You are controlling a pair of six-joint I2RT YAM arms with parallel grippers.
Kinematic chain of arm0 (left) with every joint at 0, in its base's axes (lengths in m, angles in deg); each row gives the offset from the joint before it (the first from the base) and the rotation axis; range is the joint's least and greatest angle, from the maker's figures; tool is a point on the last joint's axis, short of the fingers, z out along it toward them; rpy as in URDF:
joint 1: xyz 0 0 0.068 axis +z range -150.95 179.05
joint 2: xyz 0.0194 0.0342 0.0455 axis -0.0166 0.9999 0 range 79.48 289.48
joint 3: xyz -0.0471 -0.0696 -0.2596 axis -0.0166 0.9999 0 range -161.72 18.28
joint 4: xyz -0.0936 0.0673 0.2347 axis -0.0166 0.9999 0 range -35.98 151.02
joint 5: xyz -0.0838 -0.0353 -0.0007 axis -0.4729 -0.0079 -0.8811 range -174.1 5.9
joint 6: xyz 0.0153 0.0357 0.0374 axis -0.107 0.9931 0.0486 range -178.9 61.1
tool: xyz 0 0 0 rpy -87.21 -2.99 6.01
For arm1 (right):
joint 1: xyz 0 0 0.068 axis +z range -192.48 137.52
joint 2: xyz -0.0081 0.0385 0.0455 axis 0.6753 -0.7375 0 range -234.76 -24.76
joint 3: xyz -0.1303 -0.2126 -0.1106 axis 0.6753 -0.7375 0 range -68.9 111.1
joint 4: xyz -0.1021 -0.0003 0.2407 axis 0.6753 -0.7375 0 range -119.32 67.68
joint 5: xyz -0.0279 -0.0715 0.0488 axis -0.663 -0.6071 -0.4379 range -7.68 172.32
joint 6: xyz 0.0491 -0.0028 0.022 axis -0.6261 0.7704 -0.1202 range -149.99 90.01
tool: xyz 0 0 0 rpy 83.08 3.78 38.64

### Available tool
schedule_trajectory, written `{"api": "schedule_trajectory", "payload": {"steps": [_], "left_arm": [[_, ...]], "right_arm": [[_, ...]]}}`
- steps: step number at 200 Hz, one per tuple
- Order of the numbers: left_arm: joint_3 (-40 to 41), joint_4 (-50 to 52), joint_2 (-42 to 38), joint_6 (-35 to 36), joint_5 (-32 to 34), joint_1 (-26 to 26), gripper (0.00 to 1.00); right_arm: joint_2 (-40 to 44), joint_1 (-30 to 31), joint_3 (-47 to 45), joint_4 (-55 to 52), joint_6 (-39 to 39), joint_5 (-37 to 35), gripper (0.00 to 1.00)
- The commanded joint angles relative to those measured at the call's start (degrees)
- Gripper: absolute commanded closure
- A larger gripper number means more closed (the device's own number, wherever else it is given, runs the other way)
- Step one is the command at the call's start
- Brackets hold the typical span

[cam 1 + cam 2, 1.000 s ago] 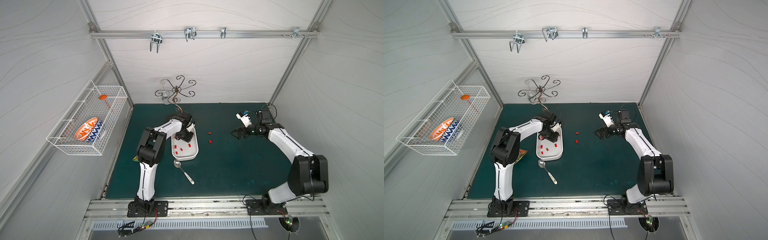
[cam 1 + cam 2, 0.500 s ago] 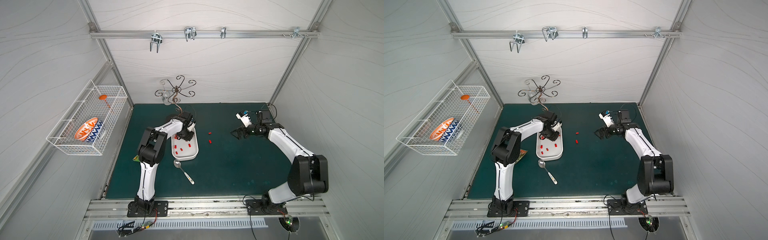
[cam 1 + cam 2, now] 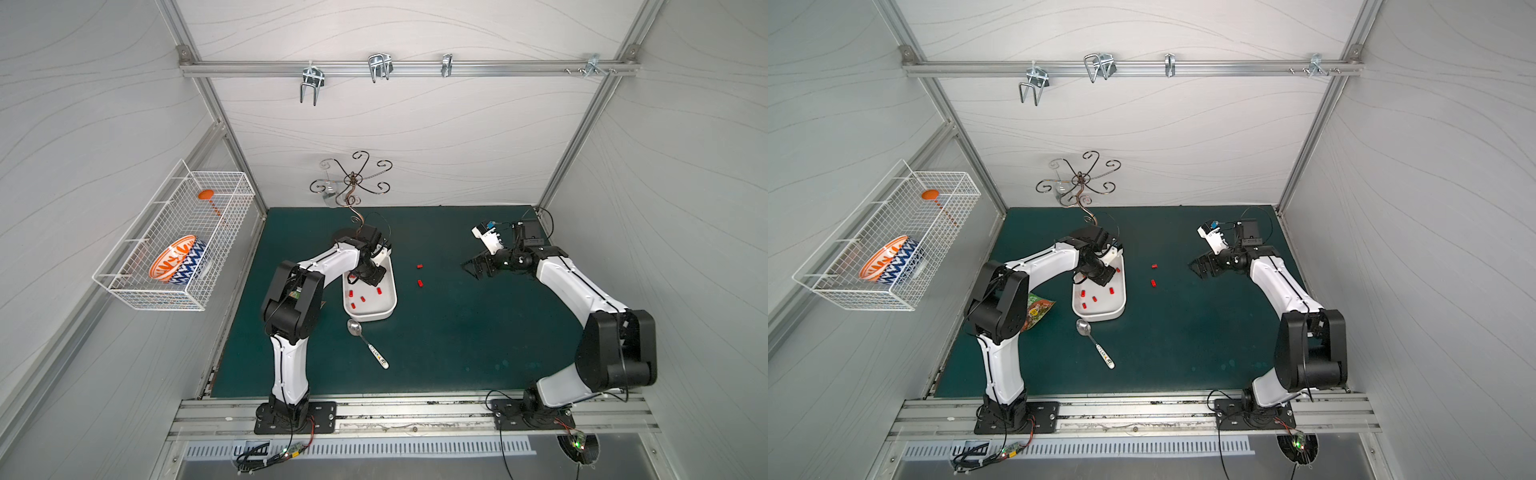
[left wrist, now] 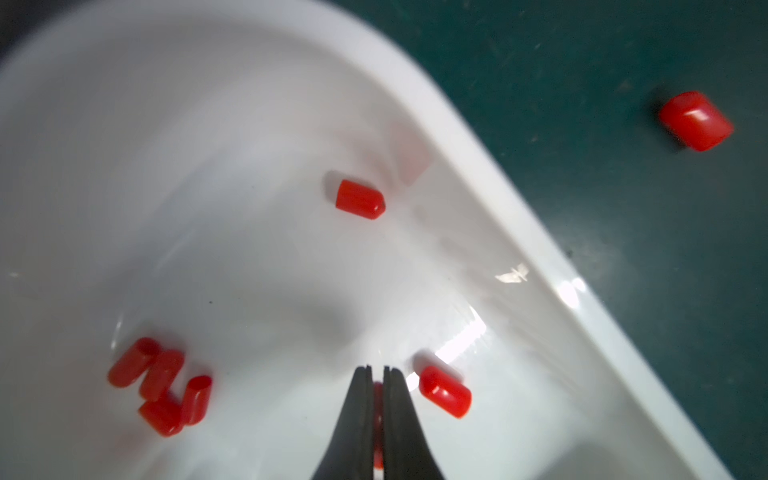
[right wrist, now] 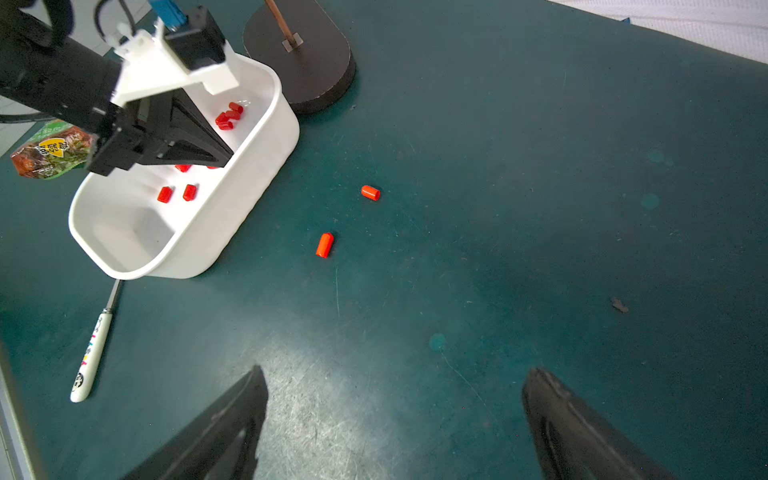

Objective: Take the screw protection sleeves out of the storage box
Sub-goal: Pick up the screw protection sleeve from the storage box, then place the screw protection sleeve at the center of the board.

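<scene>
My L gripper (image 4: 376,370) is down inside the storage box (image 3: 376,312), the white tray on the green mat (image 3: 478,332) on my L side. My L jaws are squeezed almost together w/ only a thin slit btwn them. Red shows in that slit: one of the sleeves (image 4: 377,395) is pinched there.

Another sleeve (image 4: 444,390) lies on the box floor just beside my fingertips. One more (image 4: 360,199) lies alone farther along the floor. A little pile of four (image 4: 160,386) sits close together, touching each other. In the R wrist view that pile is at the box end nr the dark stand base (image 5: 307,62), which sits just beside the box. Two more sleeves (image 5: 165,194) lie side by side toward the other end.

Two sleeves are out of the box, on the mat. One (image 5: 370,192) & the other (image 5: 324,245) lie a bit apart, nr the box's long wall, btwn the box & my R gripper (image 5: 397,370). My R jaws are wide apart. That gripper is over bare mat, well apart from the box.

A spoon (image 3: 368,343) lies on the mat just beside the box's nr end, w/ its round end toward the box. A snack bag (image 3: 1038,309) lies on the mat by my L arm. A wire basket (image 3: 174,232) hangs on the L wall w/ an orange & blue bowl (image 3: 178,259) in it.
</scene>
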Motion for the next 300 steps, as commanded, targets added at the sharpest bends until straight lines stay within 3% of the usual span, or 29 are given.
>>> {"api": "schedule_trajectory", "payload": {"steps": [1,45,129,225,300], "left_arm": [[-0.3,0.4,-4.6,3.2,-5.0,-0.3,0.93],[-3.2,2.9,-8.4,7.2,-13.7,-3.7,0.93],[-20.1,4.5,9.3,7.6,-10.3,-13.8,0.92],[-35.3,6.5,24.6,6.9,-6.0,-16.1,0.84],[-38.1,7.3,26.3,7.2,-5.9,-16.1,0.70]], "right_arm": [[0.2,0.1,1.2,-0.9,0.9,1.2,0.01],[1.4,0.2,0.8,-1.1,3.0,2.2,0.01],[4.4,-6.5,1.0,-0.4,-0.8,1.8,0.01],[3.9,-6.6,0.8,-0.2,-0.6,0.8,0.01],[3.8,-6.6,0.8,-0.3,-0.5,1.4,0.01]]}}
